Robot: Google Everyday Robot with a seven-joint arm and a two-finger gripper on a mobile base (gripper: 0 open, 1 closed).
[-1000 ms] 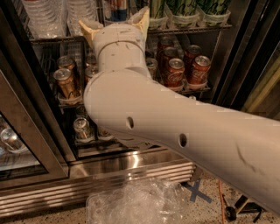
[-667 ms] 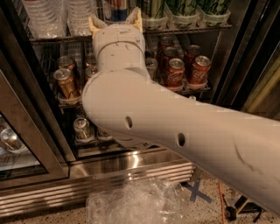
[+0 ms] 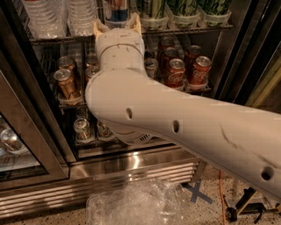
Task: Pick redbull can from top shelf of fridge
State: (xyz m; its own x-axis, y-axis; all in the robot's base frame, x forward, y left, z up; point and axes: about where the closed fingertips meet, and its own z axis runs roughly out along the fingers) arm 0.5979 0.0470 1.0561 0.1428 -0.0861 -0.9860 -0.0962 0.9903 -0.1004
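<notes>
You see little of the redbull can (image 3: 117, 8): only a blue, silver and red strip at the upper edge of the view, its top cut off by the frame and its lower end behind the shelf's clear front lip. It stands on the top shelf (image 3: 184, 30) of the fridge (image 3: 131, 169), between clear water bottles (image 3: 44, 17) on the left and green-labelled containers (image 3: 182, 9) on the right, which are also cropped. The gripper (image 3: 117, 24) is up at that shelf's front edge, and only its two pale fingertips (image 3: 100, 27) show above the wrist. They stand apart, one on each side of the can, but you cannot tell whether either touches it. The arm (image 3: 175, 127) fills the middle of the view and covers much of the lower racks, so you see only some red Coca-Cola cans (image 3: 175, 72) to its right and bronze cans (image 3: 66, 83) to its left. The silver cans on the rack beneath are hard to read. Crumpled clear plastic (image 3: 131, 204) lies on the floor in front. Compared with a second ago, the fingertips are closer together — the left one has moved in toward the can — while the arm has barely shifted.
</notes>
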